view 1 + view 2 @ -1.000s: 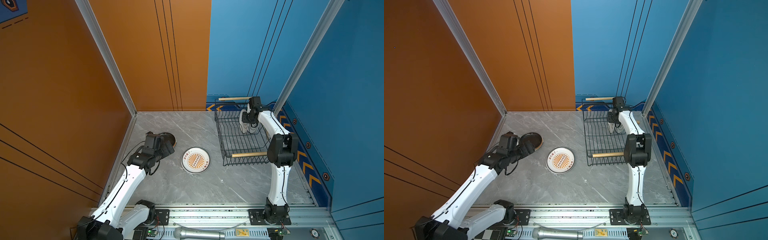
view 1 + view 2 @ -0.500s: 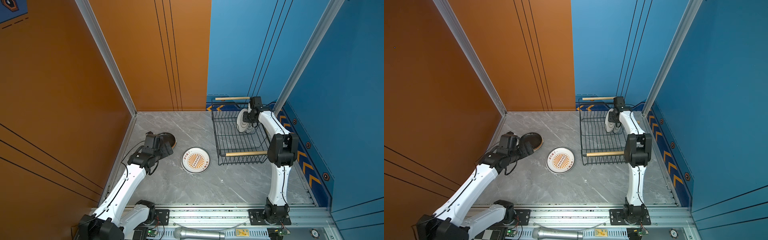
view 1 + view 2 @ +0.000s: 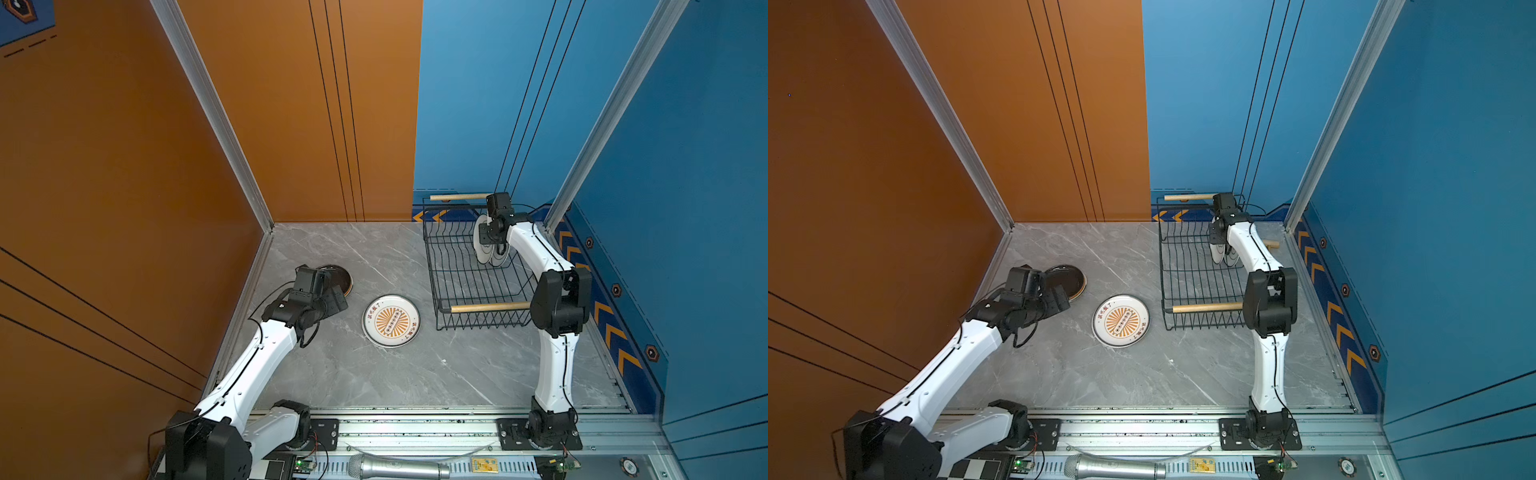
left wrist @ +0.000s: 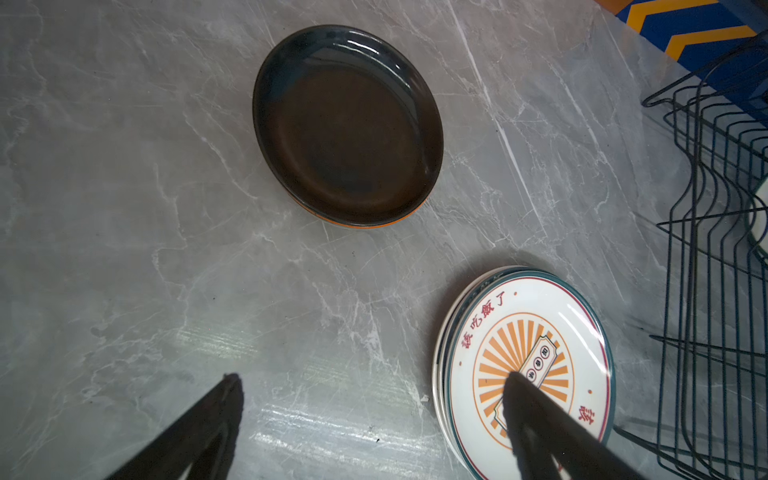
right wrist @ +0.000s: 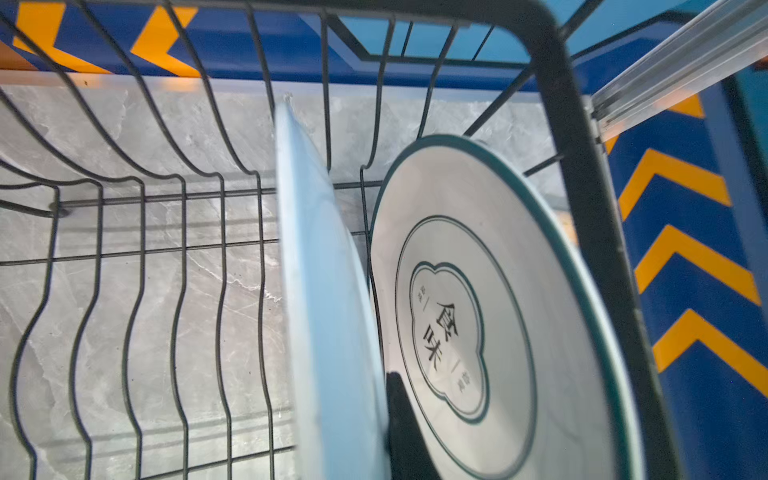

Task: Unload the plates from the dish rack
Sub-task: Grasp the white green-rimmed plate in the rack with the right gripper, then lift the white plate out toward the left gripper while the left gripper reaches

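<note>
In the rack (image 5: 582, 216), at the table's (image 3: 374, 386) far right, the right hand (image 3: 489, 248) pinches a blurred plain plate (image 5: 328, 291) seen edge-on; one finger is hidden behind it. Beside it stands a printed plate (image 5: 469, 232) reading 食味, its smaller characters unreadable. The left hand (image 4: 372, 377) hangs spread above the table, its arm covering part of the dark stack (image 4: 347, 133) in both top views. The sunburst stack (image 4: 528, 332) reads 該吃飯了 in red. A microphone (image 3: 399, 469) lies on the front rail.

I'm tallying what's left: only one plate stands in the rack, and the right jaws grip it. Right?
Not one: two plates stand in the rack, the right wrist view shows, an edge-on plate and a printed plate. The right jaws grip the edge-on one.
</note>
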Robot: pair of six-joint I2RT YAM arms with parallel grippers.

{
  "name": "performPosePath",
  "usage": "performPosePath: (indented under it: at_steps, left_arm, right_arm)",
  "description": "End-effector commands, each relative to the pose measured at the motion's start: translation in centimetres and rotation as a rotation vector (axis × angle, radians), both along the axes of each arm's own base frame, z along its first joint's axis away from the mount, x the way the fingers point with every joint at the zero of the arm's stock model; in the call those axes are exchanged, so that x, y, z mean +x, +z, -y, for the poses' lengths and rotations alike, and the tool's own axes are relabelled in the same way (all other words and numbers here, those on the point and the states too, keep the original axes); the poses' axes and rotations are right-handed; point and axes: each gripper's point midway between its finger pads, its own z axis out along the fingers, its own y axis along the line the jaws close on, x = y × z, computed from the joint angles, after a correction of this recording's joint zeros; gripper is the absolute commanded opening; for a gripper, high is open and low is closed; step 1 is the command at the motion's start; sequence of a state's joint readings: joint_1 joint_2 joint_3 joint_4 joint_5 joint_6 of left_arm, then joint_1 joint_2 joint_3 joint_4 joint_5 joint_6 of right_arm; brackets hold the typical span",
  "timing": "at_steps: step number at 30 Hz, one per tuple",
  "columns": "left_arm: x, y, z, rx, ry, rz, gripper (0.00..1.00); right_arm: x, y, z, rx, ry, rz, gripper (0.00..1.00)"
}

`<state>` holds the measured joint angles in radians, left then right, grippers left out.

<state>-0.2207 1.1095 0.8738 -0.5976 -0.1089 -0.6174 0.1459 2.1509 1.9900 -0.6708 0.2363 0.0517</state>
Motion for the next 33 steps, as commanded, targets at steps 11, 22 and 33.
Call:
performPosePath:
  at_steps: [11, 22, 33]
  left_arm:
    - [0.7, -0.9, 0.4, -0.033, -0.033, -0.088, 0.98]
    - [1.8, 1.7, 4.0, -0.16, -0.15, 0.018, 0.98]
    - [1.2, 6.1, 9.7, -0.412, -0.333, 0.172, 0.98]
  right_arm:
    - [-6.6, 22.5, -2.6, -0.141, 0.033, 0.57, 0.0]
    - [-14.5, 22.4, -11.1, 0.684, 0.222, 0.498, 0.0]
    - [-19.3, 16.3, -22.3, 1.145, 0.354, 0.107, 0.0]
